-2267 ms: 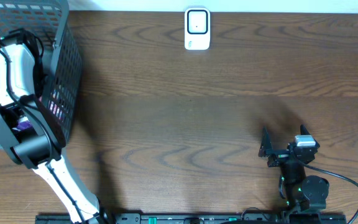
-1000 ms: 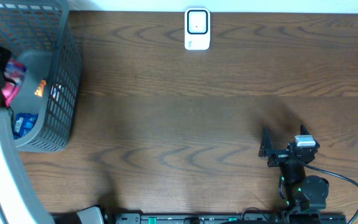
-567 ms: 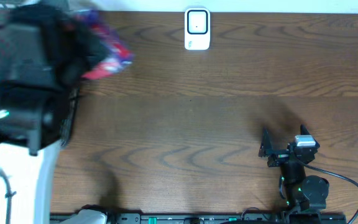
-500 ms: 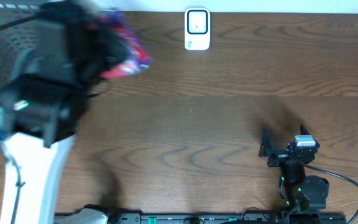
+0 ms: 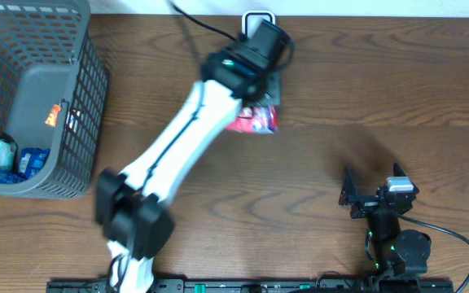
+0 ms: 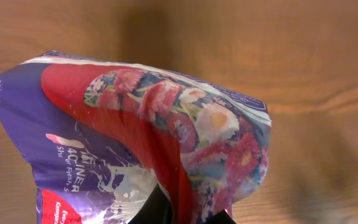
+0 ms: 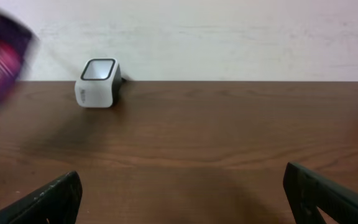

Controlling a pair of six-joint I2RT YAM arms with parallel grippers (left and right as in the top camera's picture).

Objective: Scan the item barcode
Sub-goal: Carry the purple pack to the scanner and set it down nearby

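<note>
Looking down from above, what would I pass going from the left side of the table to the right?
grey mesh basket → red and purple packet → right arm's tool, standing open

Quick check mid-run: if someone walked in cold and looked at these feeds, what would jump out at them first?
The left arm stretches diagonally across the table, with the left pincer shut on a purple-and-red flowered packet right by the white scanner at the far edge. After that, the grey mesh basket in the far left corner, and the right pincer sitting open near the front right.
</note>
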